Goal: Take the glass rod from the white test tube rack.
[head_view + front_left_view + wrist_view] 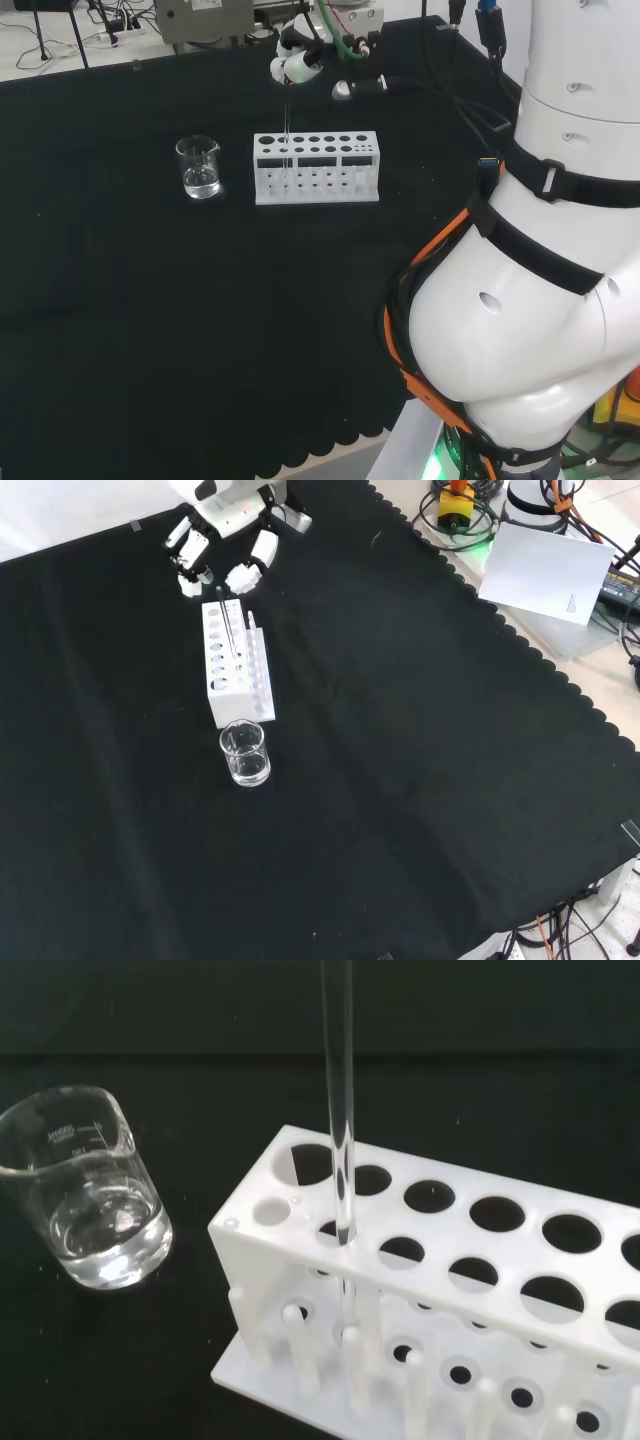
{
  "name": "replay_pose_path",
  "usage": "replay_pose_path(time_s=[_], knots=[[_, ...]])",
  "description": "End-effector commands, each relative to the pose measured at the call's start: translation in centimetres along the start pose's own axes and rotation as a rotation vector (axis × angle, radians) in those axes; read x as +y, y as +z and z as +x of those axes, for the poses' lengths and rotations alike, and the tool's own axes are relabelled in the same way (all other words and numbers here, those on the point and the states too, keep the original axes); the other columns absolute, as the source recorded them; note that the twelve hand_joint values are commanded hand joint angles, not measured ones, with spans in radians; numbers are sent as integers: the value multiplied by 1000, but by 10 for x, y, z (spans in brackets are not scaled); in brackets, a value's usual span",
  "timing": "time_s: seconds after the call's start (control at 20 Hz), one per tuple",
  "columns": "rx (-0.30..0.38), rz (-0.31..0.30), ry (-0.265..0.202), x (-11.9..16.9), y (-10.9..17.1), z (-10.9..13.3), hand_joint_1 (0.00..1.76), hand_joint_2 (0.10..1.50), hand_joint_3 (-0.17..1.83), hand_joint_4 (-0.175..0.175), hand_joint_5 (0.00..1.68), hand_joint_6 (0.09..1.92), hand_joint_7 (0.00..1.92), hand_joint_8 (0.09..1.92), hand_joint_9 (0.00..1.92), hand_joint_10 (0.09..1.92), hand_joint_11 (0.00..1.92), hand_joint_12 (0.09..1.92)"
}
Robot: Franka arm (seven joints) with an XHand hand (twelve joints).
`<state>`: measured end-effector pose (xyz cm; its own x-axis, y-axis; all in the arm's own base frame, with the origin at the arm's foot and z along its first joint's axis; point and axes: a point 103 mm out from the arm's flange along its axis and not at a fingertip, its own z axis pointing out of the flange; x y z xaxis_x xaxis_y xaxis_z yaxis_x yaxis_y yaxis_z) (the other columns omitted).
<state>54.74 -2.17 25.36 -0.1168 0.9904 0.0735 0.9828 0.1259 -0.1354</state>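
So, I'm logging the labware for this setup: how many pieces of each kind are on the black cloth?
Glass rod: 1, standing in the rack, its top at the hand
White test tube rack: 1
Clear beaker: 1, with some clear liquid in it
Total: 3

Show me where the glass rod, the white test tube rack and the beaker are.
glass rod [340, 1110], wrist view, on its clear shaft above the rack.
white test tube rack [317, 190], head view, on its front wall.
beaker [246, 765], front view, on its glass wall.
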Motion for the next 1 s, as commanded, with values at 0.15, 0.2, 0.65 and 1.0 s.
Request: replay_pose_path(time_s=[0.15, 0.2, 0.65, 1.0], knots=[[-3, 7, -1, 2, 5, -1, 532, 1042, 512, -175, 322, 723, 745, 1072, 975, 994, 347, 1418], [2, 8, -3, 3, 5, -1, 535, 1039, 512, -175, 321, 724, 765, 1078, 992, 1001, 350, 1418], [26, 21, -18, 13, 15, -1, 572, 1016, 528, -175, 354, 755, 906, 1106, 1111, 1044, 386, 1405], [15, 17, -19, 14, 19, -3, 598, 1006, 543, -175, 390, 786, 1003, 1125, 1181, 1055, 438, 1386]])
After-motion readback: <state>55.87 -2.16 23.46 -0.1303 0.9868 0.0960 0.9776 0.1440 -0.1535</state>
